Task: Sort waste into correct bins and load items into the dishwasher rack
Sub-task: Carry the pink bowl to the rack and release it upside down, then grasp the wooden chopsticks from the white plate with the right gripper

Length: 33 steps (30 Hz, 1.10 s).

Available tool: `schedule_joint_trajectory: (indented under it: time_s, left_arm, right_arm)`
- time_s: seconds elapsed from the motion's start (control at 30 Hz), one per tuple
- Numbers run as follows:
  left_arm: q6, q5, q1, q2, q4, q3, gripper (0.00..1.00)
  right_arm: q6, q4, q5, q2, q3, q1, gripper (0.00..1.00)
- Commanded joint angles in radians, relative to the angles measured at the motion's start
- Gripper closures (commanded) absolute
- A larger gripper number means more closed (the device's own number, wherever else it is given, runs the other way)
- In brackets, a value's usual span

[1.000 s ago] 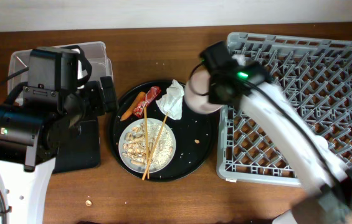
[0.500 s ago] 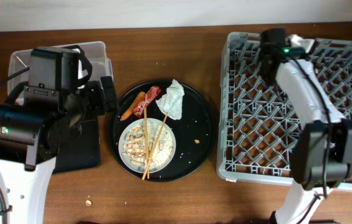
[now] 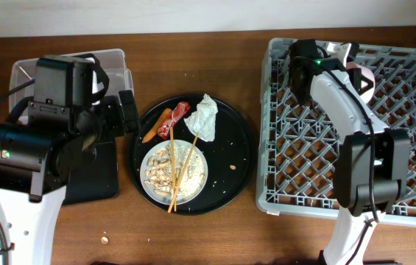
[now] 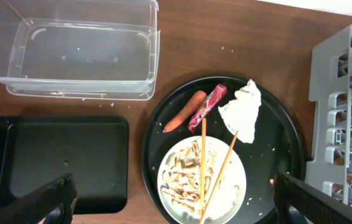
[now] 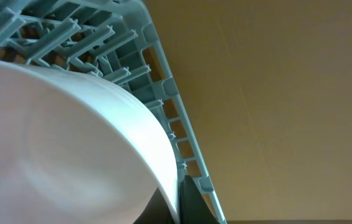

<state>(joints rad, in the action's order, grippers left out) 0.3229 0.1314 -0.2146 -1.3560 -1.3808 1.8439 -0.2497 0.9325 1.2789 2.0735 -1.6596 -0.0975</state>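
Near the back wall of the dishwasher rack [image 3: 406,169], the white bowl [image 3: 362,79] is held by the right gripper [image 5: 183,198], whose dark finger is closed on the rim. From above only a narrow pale part of the bowl shows beside the arm, so it is tilted up, not lying flat. I cannot tell which way its mouth faces. Rack ribs and pegs stand close around it. Left of the rack, the round black tray [image 3: 237,158] carries the white plate [image 3: 156,158] with rice scraps [image 3: 165,177]. The chopsticks [image 3: 182,165] lie across the plate, running front to back. Behind the plate are the red wrapper [image 3: 177,116], the tissue [image 3: 203,118] and the orange sausage piece [image 3: 156,125]. Further left, the left gripper [image 4: 172,186] hovers wide apart and holds nothing, near the clear tub [image 4: 70,50] and the shallow black tray [image 4: 57,155].
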Motion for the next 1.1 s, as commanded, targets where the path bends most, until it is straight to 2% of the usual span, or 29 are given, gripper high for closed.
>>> schedule_joint_trajectory:
  time_s: [0.0, 0.07, 0.1, 0.13, 0.17, 0.2, 0.27, 0.33, 0.4, 0.43, 0.47, 0.53, 0.6, 0.63, 0.67, 0.77, 0.83, 0.9, 1.0, 1.03, 1.07]
  left_arm:
    - [0.014, 0.0, 0.005, 0.003, 0.002, -0.001, 0.01]
    - [0.014, 0.0, 0.005, 0.003, 0.002, -0.001, 0.01]
    - [0.014, 0.0, 0.005, 0.003, 0.002, -0.001, 0.01]
    - [0.014, 0.0, 0.005, 0.003, 0.002, -0.001, 0.01]
    - [0.014, 0.0, 0.005, 0.003, 0.002, -0.001, 0.01]
    - [0.014, 0.0, 0.005, 0.003, 0.002, -0.001, 0.01]
    - [0.014, 0.0, 0.005, 0.003, 0.002, -0.001, 0.01]
    - [0.014, 0.0, 0.005, 0.003, 0.002, -0.001, 0.01]
    - [0.014, 0.0, 0.005, 0.003, 0.002, -0.001, 0.01]
    - [0.014, 0.0, 0.005, 0.003, 0.002, -0.001, 0.01]
    - [0.014, 0.0, 0.005, 0.003, 0.002, -0.001, 0.01]
    - [0.014, 0.0, 0.005, 0.003, 0.002, -0.001, 0.01]
    - [0.014, 0.0, 0.005, 0.003, 0.002, -0.001, 0.01]
    - [0.014, 0.0, 0.005, 0.003, 0.002, -0.001, 0.01]
    - [0.014, 0.0, 0.005, 0.003, 0.002, -0.001, 0.01]
    - [0.014, 0.0, 0.005, 0.003, 0.002, -0.001, 0.01]
    - [0.014, 0.0, 0.005, 0.003, 0.002, -0.001, 0.01]
    - [0.014, 0.0, 0.005, 0.003, 0.002, -0.001, 0.01]
    - [0.014, 0.0, 0.005, 0.003, 0.002, -0.001, 0.01]
    - [0.014, 0.0, 0.005, 0.003, 0.002, -0.001, 0.01]
    - [0.014, 0.0, 0.005, 0.003, 0.002, -0.001, 0.01]
  right_arm:
    - [0.01, -0.006, -0.054, 0.022, -0.014, -0.057, 0.96]
    - [0.01, 0.022, -0.119, 0.023, -0.014, -0.109, 0.96]
    - [0.009, 0.057, -0.145, 0.023, -0.014, -0.145, 0.88]
    - [0.006, 0.098, -0.146, 0.023, -0.014, -0.179, 0.78]
    - [0.006, 0.139, -0.161, 0.018, -0.015, -0.197, 0.51]
    - [0.006, 0.194, -0.253, 0.005, -0.026, -0.205, 0.38]
    - [-0.062, 0.339, -0.583, -0.023, -0.109, -0.209, 0.34]
    - [-0.077, 0.461, -0.955, -0.077, -0.277, -0.212, 0.34]
    - [0.029, 0.478, -1.337, -0.138, -0.379, -0.247, 0.36]
    - [0.083, 0.478, -1.481, -0.146, -0.379, -0.278, 0.41]
    - [0.085, 0.48, -1.551, -0.14, -0.362, -0.326, 0.52]
    - [0.064, 0.452, -1.557, -0.129, -0.276, -0.438, 0.54]
    - [-0.172, 0.246, -1.556, -0.124, -0.079, -0.59, 0.55]
    - [-0.232, 0.148, -1.556, -0.121, -0.008, -0.625, 0.5]
    - [-0.28, -0.03, -1.556, -0.12, 0.114, -0.666, 0.5]
    - [-0.378, -0.267, -1.55, -0.117, 0.276, -0.681, 0.53]
    - [-0.425, -0.279, -1.503, -0.087, 0.276, -0.681, 0.53]
    - [-0.426, -0.302, -1.503, -0.064, 0.276, -0.681, 0.59]
    - [-0.467, -0.31, -1.477, -0.047, 0.276, -0.681, 0.61]
    - [-0.466, -0.312, -1.477, -0.037, 0.276, -0.68, 0.73]
    - [-0.466, -0.312, -1.477, -0.036, 0.275, -0.68, 0.88]
